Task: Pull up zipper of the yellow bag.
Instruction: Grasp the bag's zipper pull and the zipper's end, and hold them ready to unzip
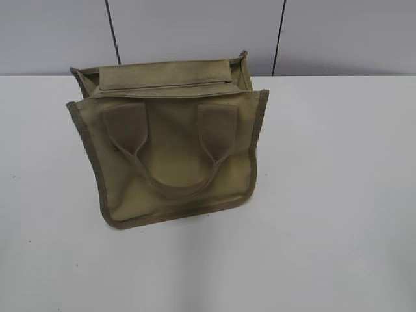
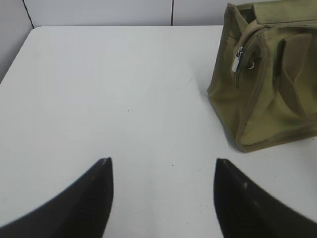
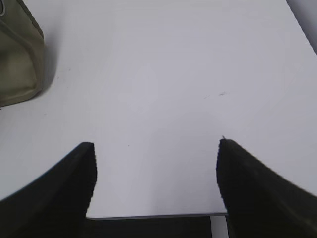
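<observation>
The yellow bag [image 1: 172, 140] stands on the white table [image 1: 338, 195], its face with two wide loop handles turned toward the exterior camera. The zipper [image 1: 162, 82] runs along its top panel. In the left wrist view the bag [image 2: 270, 79] is at the upper right, with the silvery metal pull [image 2: 238, 58] hanging at its near end. My left gripper [image 2: 162, 163] is open and empty, well short of the bag. My right gripper [image 3: 156, 146] is open and empty over the table's near edge, with the bag's corner [image 3: 20, 59] at the far left. Neither gripper shows in the exterior view.
The white table [image 2: 109, 99] stretches wide to both sides of the bag. Grey wall panels [image 1: 195, 32] stand behind it. The table's front edge [image 3: 153, 215] lies just under my right gripper.
</observation>
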Available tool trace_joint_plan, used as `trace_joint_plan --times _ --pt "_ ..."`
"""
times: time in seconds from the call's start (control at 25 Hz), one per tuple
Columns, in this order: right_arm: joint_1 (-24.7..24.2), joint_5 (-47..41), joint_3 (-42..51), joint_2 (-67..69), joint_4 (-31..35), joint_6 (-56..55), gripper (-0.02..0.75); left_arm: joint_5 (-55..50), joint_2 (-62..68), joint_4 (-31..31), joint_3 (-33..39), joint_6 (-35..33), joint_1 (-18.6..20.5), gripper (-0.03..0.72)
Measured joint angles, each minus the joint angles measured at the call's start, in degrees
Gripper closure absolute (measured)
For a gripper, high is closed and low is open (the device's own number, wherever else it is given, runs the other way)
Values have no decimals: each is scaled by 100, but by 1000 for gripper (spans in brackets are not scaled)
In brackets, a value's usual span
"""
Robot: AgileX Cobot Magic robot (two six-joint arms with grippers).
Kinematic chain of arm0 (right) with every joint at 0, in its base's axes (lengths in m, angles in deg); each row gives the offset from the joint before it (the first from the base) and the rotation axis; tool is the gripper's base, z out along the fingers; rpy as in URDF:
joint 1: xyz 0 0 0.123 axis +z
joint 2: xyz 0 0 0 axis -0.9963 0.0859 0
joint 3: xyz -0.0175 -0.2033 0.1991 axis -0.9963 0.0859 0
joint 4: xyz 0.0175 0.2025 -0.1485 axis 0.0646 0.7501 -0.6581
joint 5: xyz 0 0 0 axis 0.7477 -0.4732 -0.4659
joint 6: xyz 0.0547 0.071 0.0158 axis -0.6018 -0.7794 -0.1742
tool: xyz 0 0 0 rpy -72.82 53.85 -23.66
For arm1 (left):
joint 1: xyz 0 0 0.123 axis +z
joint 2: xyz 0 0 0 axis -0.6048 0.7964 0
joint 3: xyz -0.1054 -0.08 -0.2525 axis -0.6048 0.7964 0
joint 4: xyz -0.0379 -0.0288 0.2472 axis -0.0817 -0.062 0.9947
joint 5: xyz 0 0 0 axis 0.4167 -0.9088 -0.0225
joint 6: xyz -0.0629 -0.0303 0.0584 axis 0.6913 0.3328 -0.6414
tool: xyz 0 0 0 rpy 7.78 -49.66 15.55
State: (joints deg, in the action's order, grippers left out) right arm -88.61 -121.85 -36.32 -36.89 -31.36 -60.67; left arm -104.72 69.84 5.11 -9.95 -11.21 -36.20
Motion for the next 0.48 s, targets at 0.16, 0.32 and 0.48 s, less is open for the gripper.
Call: trace_joint_plan --times 0.16,0.32,0.48 --pt "0 0 0 0 0 0 160 0 0 0 0 0 0 207" --pt "0 0 0 0 0 0 160 0 0 0 0 0 0 207" --pt "0 0 0 0 0 0 160 0 0 0 0 0 0 207"
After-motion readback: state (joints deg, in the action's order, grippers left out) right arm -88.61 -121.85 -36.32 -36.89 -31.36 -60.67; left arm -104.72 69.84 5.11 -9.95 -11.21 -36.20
